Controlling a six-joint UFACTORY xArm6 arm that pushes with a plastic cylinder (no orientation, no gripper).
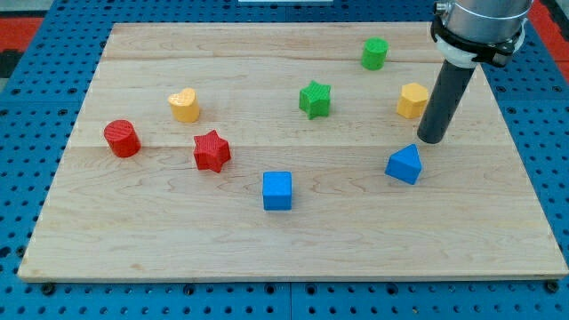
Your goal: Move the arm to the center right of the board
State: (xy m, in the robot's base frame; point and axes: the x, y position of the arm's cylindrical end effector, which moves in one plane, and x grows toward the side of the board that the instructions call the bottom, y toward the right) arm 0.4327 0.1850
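Note:
My tip (432, 140) rests on the wooden board (178, 240) toward the view's right, at about mid height. It is just right of and below the yellow block (412, 100), close to it, and just above and right of the blue block with a pointed top (404, 164). A green cylinder (375, 53) stands near the top right. A green star (315, 99) is left of the yellow block. A blue cube (277, 190) sits near the middle bottom. A red star (212, 150), a yellow heart (184, 105) and a red cylinder (122, 139) are on the left.
The board lies on a blue perforated table (27, 178). A red surface (36, 22) shows at the view's top left corner. The arm's grey body (480, 22) hangs over the board's top right.

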